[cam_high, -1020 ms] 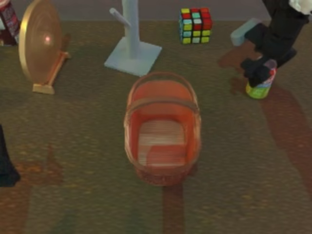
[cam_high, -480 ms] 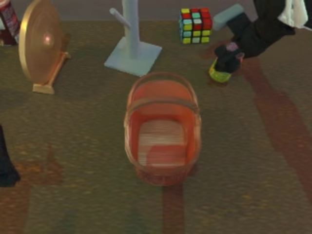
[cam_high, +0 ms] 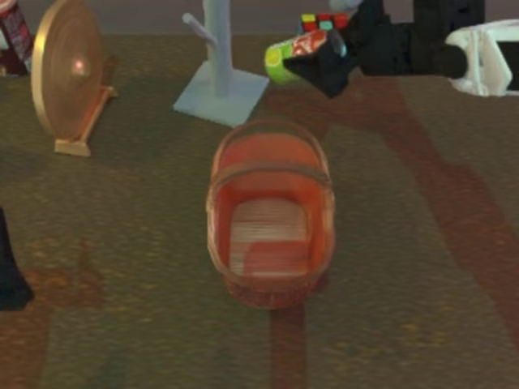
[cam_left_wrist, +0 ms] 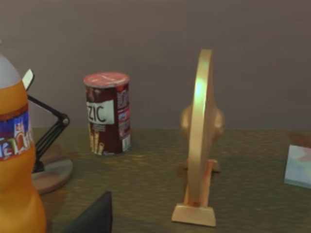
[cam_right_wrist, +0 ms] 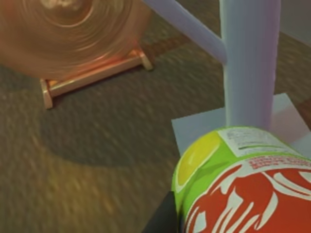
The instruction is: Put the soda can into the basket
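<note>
At the far left edge of the top view, low down, my left arm (cam_high: 10,275) sits parked; only a dark sliver shows, so I cannot tell how its pincer stands. In the upper left corner stands a dark red snack tin (cam_high: 15,32), and beside it the golden disc (cam_high: 66,69) on its wooden stand. Right of that, at the top middle, rises the pale blue peg stand (cam_high: 217,77) on its square base.

The basket (cam_high: 270,215) sits at the middle of the frame, its long axis running up and down the picture, handle arching across, slatted floor bare.

Above and slightly right of the basket, near the top edge, the soda can (cam_high: 293,55) lies on its side in the air, long axis running left-right across the picture, green bottom end pointing left toward the peg stand, red part toward my pincer. My right gripper (cam_high: 328,61) is clenched on the can's red end, probably across its upper half, though the dark fingers blur together. Behind it peeks a colour cube (cam_high: 318,22). In the right wrist view the can (cam_right_wrist: 243,184) fills the lower right corner.
</note>
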`<state>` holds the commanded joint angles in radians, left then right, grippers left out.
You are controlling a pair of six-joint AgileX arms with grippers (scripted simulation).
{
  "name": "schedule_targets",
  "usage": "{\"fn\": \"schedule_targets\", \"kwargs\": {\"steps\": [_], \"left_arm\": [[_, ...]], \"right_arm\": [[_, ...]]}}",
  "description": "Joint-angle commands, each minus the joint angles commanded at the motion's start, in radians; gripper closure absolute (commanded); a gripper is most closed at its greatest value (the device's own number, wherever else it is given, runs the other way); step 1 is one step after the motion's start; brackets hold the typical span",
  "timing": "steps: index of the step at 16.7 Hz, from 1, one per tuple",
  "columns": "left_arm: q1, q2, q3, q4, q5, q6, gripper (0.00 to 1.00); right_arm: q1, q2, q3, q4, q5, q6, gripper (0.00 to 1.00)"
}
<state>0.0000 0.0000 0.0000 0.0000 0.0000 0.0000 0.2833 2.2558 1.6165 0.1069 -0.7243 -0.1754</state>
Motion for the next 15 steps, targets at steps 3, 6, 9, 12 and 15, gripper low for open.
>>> {"fn": "schedule_targets", "kwargs": {"steps": [3,6,9,12,15], "left_arm": [[0.000,0.000,0.000,0.000,0.000,0.000,0.00],[0.000,0.000,0.000,0.000,0.000,0.000,0.00],[0.000,0.000,0.000,0.000,0.000,0.000,0.00],[0.000,0.000,0.000,0.000,0.000,0.000,0.00],[0.000,0.000,0.000,0.000,0.000,0.000,0.00]], "right_arm": [[0.025,-0.090,-0.161,0.298,-0.150,0.089,1.00],[0.044,-0.174,-0.290,0.527,-0.272,0.157,1.00],[0.057,-0.235,-0.372,0.663,-0.352,0.197,1.00],[0.061,-0.255,-0.396,0.704,-0.378,0.209,1.00],[0.061,-0.255,-0.396,0.704,-0.378,0.209,1.00]]}}
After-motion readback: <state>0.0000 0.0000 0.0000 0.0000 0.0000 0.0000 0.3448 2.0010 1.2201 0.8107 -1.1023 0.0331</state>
